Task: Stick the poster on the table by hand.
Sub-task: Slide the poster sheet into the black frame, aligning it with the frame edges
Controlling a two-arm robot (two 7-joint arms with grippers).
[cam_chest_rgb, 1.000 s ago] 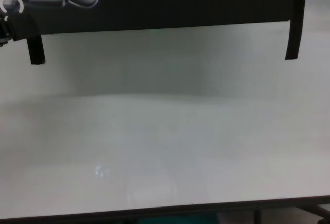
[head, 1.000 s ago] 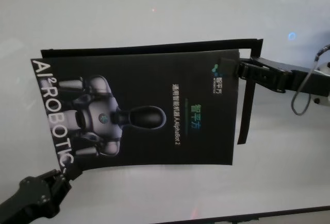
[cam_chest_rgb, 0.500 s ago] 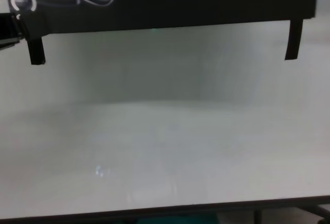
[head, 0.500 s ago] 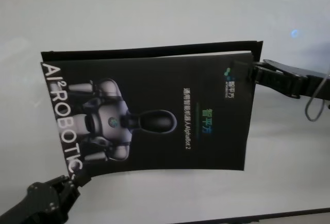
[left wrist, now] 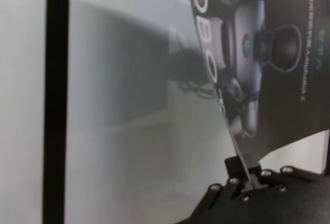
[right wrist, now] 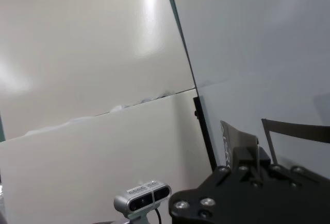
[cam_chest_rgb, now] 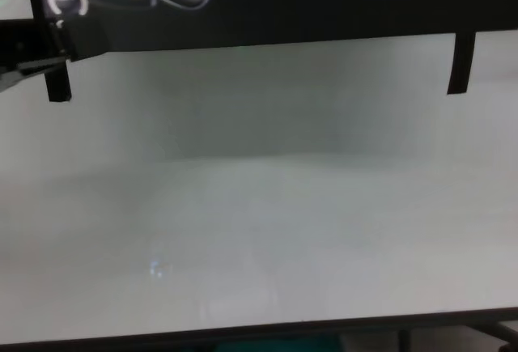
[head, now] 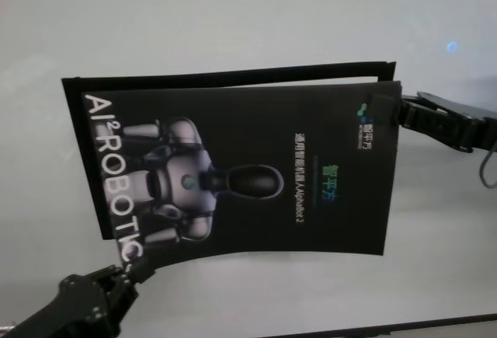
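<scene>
The poster (head: 241, 175), black with a grey-white robot and "AI²ROBOTIC" lettering, hangs stretched just above the white table (head: 233, 12). My left gripper (head: 128, 270) is shut on its near left corner. My right gripper (head: 394, 113) is shut on its far right corner. In the left wrist view the poster (left wrist: 268, 54) rises from the shut left gripper (left wrist: 248, 183). In the right wrist view the right gripper (right wrist: 246, 156) clamps a dark corner of the poster (right wrist: 230, 140). In the chest view only the poster's (cam_chest_rgb: 324, 4) lower edge shows.
A narrow black strip (head: 225, 74) lies on the table along the poster's far side, and two strip ends (cam_chest_rgb: 57, 85) (cam_chest_rgb: 461, 65) show below it. The table's dark front edge (cam_chest_rgb: 259, 329) runs close by. A small camera on a stand (right wrist: 142, 195) stands beyond the table.
Both grippers have carried the poster to the right across the table. It now covers the right-hand strip that showed beside it before.
</scene>
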